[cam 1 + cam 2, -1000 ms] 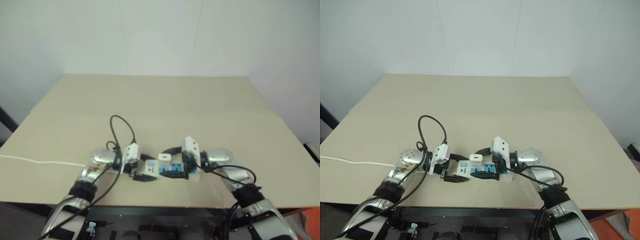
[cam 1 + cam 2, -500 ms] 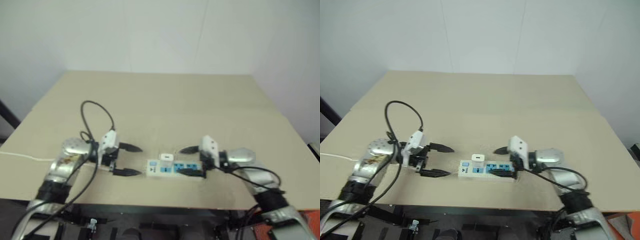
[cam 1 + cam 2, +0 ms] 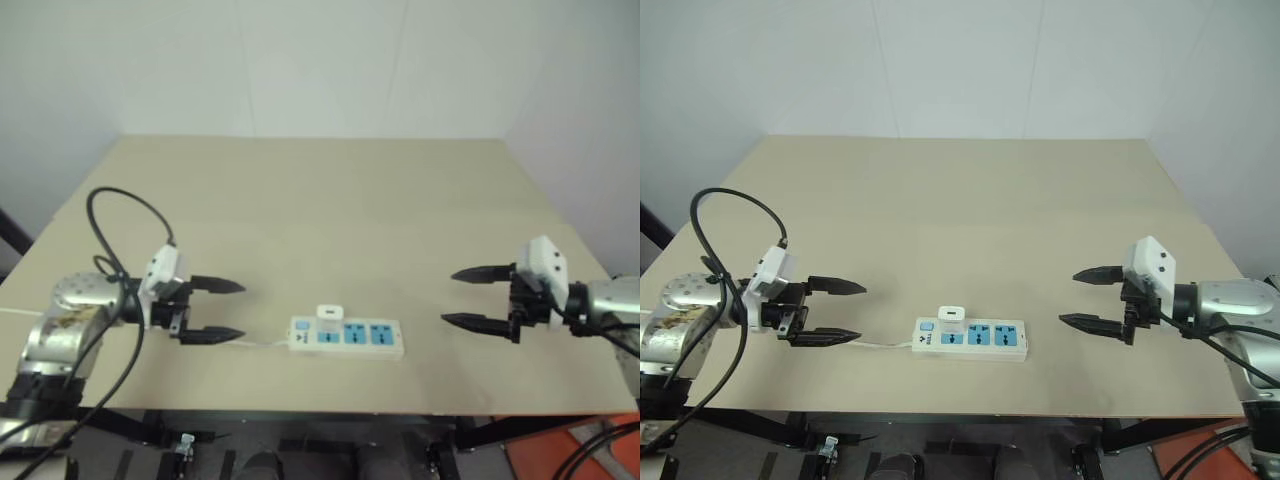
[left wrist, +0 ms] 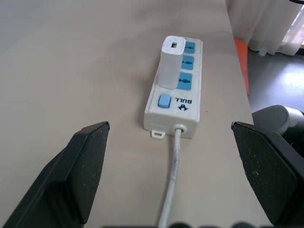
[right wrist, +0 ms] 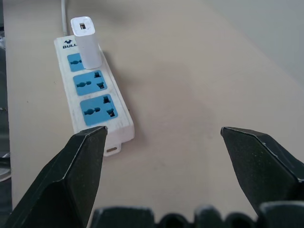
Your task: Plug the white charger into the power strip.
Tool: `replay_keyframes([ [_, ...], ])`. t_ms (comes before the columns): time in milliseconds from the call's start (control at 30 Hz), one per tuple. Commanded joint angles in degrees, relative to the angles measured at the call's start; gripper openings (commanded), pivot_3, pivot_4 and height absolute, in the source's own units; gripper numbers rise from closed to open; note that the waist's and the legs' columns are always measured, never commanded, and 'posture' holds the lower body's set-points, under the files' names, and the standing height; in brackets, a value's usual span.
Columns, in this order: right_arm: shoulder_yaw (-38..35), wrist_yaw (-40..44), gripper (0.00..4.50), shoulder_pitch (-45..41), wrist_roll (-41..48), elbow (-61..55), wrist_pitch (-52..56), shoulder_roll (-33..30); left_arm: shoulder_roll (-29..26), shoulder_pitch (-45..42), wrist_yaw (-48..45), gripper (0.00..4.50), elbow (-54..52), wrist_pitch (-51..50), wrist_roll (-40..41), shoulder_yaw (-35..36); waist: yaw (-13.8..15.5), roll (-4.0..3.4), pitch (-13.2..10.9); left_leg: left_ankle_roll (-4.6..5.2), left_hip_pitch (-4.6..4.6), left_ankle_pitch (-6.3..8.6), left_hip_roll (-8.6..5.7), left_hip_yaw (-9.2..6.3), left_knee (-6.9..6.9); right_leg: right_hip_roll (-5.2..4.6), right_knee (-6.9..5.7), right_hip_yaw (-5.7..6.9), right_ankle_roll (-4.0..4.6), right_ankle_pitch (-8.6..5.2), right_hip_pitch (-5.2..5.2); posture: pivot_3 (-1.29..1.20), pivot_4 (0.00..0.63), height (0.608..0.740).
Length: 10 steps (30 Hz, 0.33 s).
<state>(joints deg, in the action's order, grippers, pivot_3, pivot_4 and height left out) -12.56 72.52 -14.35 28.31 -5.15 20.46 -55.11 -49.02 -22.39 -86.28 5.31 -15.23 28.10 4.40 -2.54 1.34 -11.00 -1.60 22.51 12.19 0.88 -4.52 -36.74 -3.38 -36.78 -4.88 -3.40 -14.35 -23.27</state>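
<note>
The white charger (image 3: 953,316) stands upright in the socket nearest the switch of the power strip (image 3: 985,339), which lies near the surface's (image 3: 960,210) front edge; the task looks done. Both hands, left hand (image 3: 830,312) and right hand (image 3: 1087,298), hang released and empty, well apart either side. The thin cord (image 4: 170,186) trails leftward, obstructing nothing.

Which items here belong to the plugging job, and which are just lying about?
Job:
- charger, standing in the strip's socket nearest the switch
- power strip with its cord
- left gripper, open, apart from the strip
- right gripper, open, apart from the strip

Lying about:
- nothing else on the table
</note>
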Motion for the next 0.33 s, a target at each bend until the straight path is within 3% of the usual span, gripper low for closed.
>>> replay_keyframes([
  [33,-3.2,0.4,4.5,1.0,2.0,-2.9,1.0,-1.7,-0.1,-0.6,0.0,4.48,-1.4,0.5,1.2,1.3,0.0,0.0,0.0,0.0,0.01,0.0,0.0,0.0,0.0,0.0,0.0,0.0,0.0,0.0,0.0,0.0,0.15,0.74],
  [333,-3.5,-0.6,4.5,2.1,2.1,-4.7,1.6,-1.7,0.6,-0.5,-0.2,4.48,-1.3,0.5,1.2,0.5,0.0,0.01,0.0,0.0,0.01,0.0,0.0,0.01,0.0,0.01,0.0,-0.01,0.0,0.0,0.0,0.0,0.15,0.74],
])
